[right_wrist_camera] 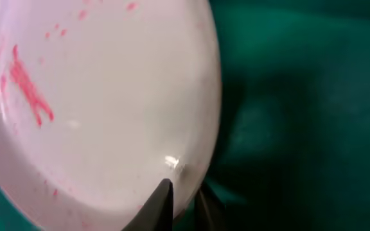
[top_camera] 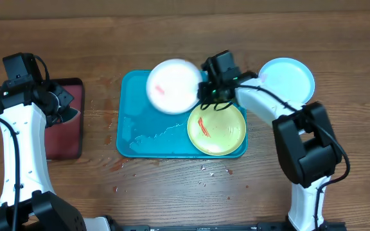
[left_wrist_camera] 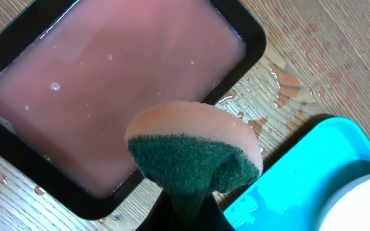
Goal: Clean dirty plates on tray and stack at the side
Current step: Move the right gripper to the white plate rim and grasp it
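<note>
Three plates in view. The white plate (top_camera: 172,85) sits at the far side of the turquoise tray (top_camera: 128,131) and overhangs the far rim. The yellow-green plate (top_camera: 218,130) lies flat in the tray's near right corner, close against the right and near rims, with a red smear on its left half. The pale blue plate (top_camera: 289,78) is off the tray, on the table (top_camera: 172,32) beside the tray's far right corner.

Open room: the tray's left half is bare apart from a wet patch. There is clear wood beyond the far rim and along the near edge, which is spotted with droplets. A strip of bare, wet wood separates the tray from the black-rimmed tray (top_camera: 76,138) of pink liquid on the left.

Right gripper (top_camera: 205,88): jaws narrow, pinching the white plate's right rim with one finger (right_wrist_camera: 161,204) over the face and the other behind. Red smears show on the plate's far side. Cannot tell whether the plate is clear of the tray floor.

Left gripper (left_wrist_camera: 184,213): clamped on a sponge (left_wrist_camera: 194,154), green scrub face toward the camera, above the middle of the black-rimmed tray's right edge near the turquoise rim.
</note>
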Motion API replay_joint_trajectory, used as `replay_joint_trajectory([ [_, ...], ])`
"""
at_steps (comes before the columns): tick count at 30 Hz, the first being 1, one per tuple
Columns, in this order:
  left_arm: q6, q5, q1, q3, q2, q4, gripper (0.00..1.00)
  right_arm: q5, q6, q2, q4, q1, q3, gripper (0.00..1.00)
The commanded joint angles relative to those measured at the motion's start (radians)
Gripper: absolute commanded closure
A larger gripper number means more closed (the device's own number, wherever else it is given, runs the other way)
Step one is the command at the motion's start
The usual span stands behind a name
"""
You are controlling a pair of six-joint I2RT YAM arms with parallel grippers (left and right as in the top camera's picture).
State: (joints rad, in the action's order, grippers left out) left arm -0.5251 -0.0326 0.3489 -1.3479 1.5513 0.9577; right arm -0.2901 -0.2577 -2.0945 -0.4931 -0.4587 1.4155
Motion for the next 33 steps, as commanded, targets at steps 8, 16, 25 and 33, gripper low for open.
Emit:
replay_joint_trajectory([
  [8,0.002,0.008,0.004,-0.002,-0.001,-0.002,0.96,0.067,-0.064,0.126,-0.102,-0.165,0.095,0.46],
  [16,0.002,0.008,0.004,-0.002,-0.001,-0.005,0.96,0.089,0.27,0.115,0.08,-0.159,0.093,0.34],
  [25,0.002,0.009,0.004,-0.002,-0.001,0.0,0.96,0.086,0.548,-0.036,0.26,-0.193,0.093,0.26],
  [33,0.006,0.026,0.004,-0.002,-0.001,-0.002,0.96,0.008,0.55,-0.103,0.348,-0.208,0.093,0.26],
])
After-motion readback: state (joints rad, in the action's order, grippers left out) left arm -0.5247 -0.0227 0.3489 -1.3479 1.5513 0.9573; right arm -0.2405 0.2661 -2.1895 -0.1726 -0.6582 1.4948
